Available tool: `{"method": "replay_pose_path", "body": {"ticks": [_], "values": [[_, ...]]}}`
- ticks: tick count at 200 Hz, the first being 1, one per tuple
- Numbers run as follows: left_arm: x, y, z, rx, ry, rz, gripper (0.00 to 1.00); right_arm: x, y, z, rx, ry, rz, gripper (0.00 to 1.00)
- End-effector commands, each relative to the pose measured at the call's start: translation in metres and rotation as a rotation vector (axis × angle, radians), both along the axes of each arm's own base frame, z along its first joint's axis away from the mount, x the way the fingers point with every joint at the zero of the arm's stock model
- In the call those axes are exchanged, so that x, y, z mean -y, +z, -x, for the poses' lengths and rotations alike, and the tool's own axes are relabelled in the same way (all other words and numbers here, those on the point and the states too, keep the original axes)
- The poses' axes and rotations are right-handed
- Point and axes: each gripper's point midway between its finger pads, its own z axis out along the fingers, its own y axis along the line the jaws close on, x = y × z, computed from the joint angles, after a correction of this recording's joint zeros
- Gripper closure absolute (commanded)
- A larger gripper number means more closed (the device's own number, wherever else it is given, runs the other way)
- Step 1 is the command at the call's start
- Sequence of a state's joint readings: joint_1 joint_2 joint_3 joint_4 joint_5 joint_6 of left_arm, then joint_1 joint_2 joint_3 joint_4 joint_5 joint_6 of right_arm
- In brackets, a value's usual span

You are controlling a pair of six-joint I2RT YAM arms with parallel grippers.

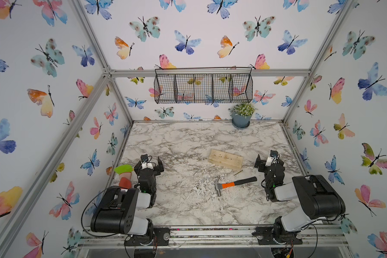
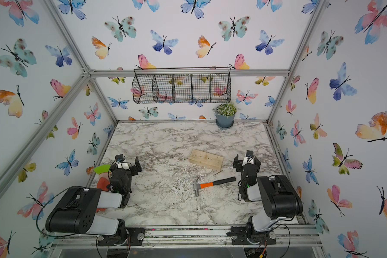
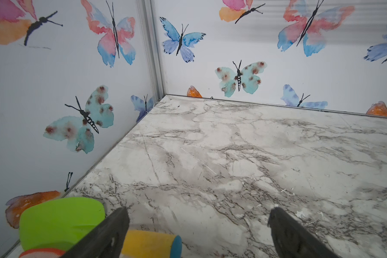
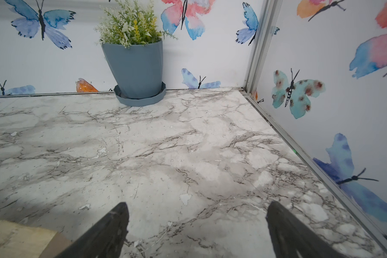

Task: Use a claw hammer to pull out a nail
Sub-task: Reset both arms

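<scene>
Nearest: front rail (image 1: 210, 233), carrying the bases of left arm (image 1: 119, 210) and right arm (image 1: 315, 198), both folded low at the near corners of the marble worktop (image 1: 183, 138). Left hand (image 1: 148, 164): fingers spread wide, nothing held; bare marble and the blue end of the yellow roll between the fingers in its wrist view (image 3: 198, 212). Right hand (image 1: 269, 159): same, spread wide and empty, bare marble in the gap in its wrist view (image 4: 197, 206). Claw hammer (image 1: 234, 184): flat on the worktop, between the arms and nearer the right one, touched by neither hand. Silver head toward the near left, orange neck in the middle, black handle angled away toward the right arm and stopping short of it; same lie in both top views (image 2: 212, 183). Wood block (image 1: 225, 159): flat, just beyond the hammer, not touching it; corner also visible in the right wrist view (image 4: 14, 239). Row of small dark spots on the block's top face; too small to tell holes from nail heads. Thin nail (image 1: 238, 172), as far as can be told, loose on the marble between the block's near edge and the hammer handle. White chips (image 1: 199, 185) scattered around the hammer head. Green toy piece (image 3: 60, 221) and yellow roll with a blue end (image 3: 150, 243) just beside the left hand, at the left wall. Potted plant (image 4: 134, 71) at the back edge, right of centre. Wire basket (image 1: 203, 86) on the back wall above it.
</scene>
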State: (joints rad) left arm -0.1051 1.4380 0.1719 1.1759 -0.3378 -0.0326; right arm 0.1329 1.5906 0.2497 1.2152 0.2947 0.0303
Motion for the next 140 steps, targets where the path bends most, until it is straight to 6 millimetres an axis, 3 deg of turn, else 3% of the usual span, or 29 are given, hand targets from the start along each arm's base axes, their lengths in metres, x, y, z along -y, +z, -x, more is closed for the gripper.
{"method": "replay_pose_path", "body": {"ticks": [1,60,82,90,103,115,140], "values": [[-0.001,0.005,-0.001,0.015,0.014,-0.009,0.02,-0.004,0.001,-0.004,0.004,0.019,0.002,0.02],[-0.002,0.006,0.001,0.018,0.017,-0.006,0.02,-0.002,0.005,0.001,0.025,0.013,0.006,0.02],[-0.019,0.011,0.016,0.076,0.06,0.064,0.02,0.002,0.008,0.005,0.041,-0.01,-0.008,0.02],[-0.015,0.009,0.016,0.062,0.037,0.063,0.02,0.002,0.007,0.004,0.039,-0.009,-0.004,0.02],[0.0,-0.001,-0.01,-0.034,-0.052,0.018,0.02,0.0,0.004,0.0,0.015,-0.002,0.007,0.02],[0.003,0.003,-0.002,0.006,-0.067,0.024,0.02,-0.001,0.004,0.0,0.018,0.005,0.004,0.02],[0.006,0.003,-0.006,0.003,-0.077,0.011,0.02,0.0,0.005,0.002,0.022,0.004,0.005,0.02]]}}
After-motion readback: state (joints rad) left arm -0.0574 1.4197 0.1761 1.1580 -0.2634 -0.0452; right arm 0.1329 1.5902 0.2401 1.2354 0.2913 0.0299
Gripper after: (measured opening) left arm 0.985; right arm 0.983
